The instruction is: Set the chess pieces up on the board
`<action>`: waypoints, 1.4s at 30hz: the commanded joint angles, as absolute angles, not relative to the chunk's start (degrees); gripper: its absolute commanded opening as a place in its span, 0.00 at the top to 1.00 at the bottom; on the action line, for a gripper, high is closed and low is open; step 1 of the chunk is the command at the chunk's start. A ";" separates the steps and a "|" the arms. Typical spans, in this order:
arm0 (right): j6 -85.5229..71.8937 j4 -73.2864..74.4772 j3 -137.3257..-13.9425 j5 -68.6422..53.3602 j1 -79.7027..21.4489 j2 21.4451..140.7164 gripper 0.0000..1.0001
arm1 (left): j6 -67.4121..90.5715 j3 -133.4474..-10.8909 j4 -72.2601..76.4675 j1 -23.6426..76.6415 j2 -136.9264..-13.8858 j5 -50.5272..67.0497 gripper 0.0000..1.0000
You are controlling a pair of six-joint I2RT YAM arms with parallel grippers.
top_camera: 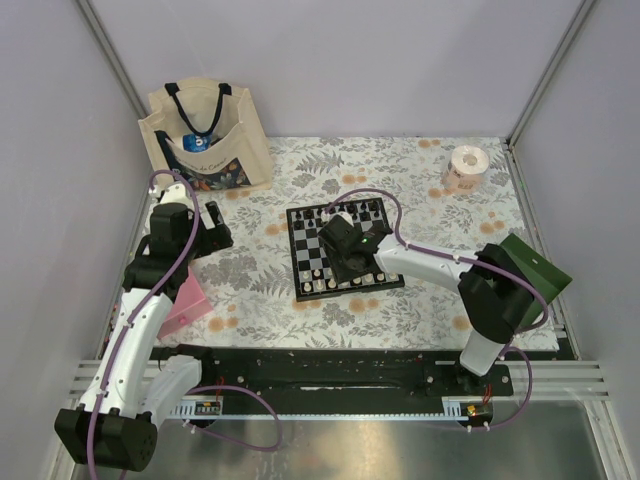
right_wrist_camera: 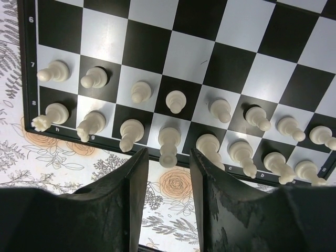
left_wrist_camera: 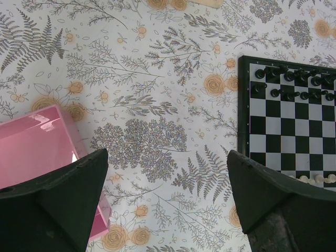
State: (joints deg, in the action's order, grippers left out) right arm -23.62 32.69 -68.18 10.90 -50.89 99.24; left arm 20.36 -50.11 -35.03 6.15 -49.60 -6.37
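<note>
Right wrist view: right gripper (right_wrist_camera: 168,153) partly spread, touching nothing, cream-white plastic chess piece (right_wrist_camera: 169,137) at twelve o'clock; left gripper (left_wrist_camera: 167,153) spread wide, empty.

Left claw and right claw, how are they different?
The left claw is spread wide; the right claw shows only a narrow gap. The left claw hangs over the flowery tablecloth next to a pink box; the right claw is over the board at its edge. Only cloth shows between the left claw's fingers; a white piece stands at the right claw's gap. Both are dark with two fingers.
</note>
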 commanded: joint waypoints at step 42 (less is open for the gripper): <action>-27.52 28.30 -55.72 19.16 -32.52 77.60 0.47 | 20.04 -50.71 -32.78 5.89 -50.45 -3.61 0.01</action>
State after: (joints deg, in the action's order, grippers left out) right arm -27.24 31.51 -54.78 17.41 -34.17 78.94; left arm 20.36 -50.09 -35.03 6.15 -49.67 -5.98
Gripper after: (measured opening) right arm 0.518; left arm 0.988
